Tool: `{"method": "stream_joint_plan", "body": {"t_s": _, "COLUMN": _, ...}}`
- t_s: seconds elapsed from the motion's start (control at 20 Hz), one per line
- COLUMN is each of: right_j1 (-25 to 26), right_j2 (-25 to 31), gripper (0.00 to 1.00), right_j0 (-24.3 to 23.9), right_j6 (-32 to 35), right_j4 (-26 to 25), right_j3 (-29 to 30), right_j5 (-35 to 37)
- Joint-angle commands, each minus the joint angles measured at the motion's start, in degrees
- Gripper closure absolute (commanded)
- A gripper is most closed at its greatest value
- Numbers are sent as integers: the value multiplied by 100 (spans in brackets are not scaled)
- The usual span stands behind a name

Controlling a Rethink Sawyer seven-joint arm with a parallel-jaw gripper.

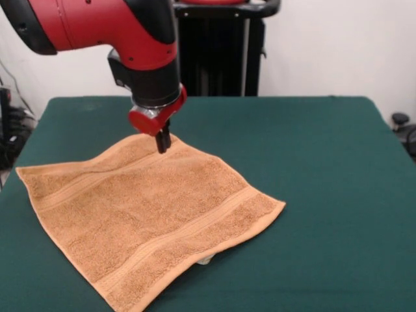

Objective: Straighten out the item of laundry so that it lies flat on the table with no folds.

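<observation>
Orange-tan towel [146,218] spread nearly flat on the green bench [325,162], lying left of centre with its corners pointing near, far, left and right. Two woven bands run across it. A small white tag [204,260] shows under the near right edge. At the far corner, the fingers [162,143] stand drawn narrowly together, tips at the cloth. Beyond, the black pedestal [218,52].
</observation>
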Motion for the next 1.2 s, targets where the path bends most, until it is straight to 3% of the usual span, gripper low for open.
{"method": "stream_joint_plan", "body": {"t_s": 0.05, "right_j1": 103, "right_j2": -236, "gripper": 100, "right_j0": 366, "right_j6": -1188, "right_j4": -524, "right_j3": -431, "right_j5": 361}}
{"method": "stream_joint_plan", "body": {"t_s": 0.65, "right_j1": 75, "right_j2": -663, "gripper": 100, "right_j0": 639, "right_j6": -1460, "right_j4": -1035, "right_j3": -584, "right_j5": 939}}
{"method": "stream_joint_plan", "body": {"t_s": 1.2, "right_j1": 23, "right_j2": -1017, "gripper": 100, "right_j0": 887, "right_j6": -1150, "right_j4": -1042, "right_j3": -526, "right_j5": 1290}}
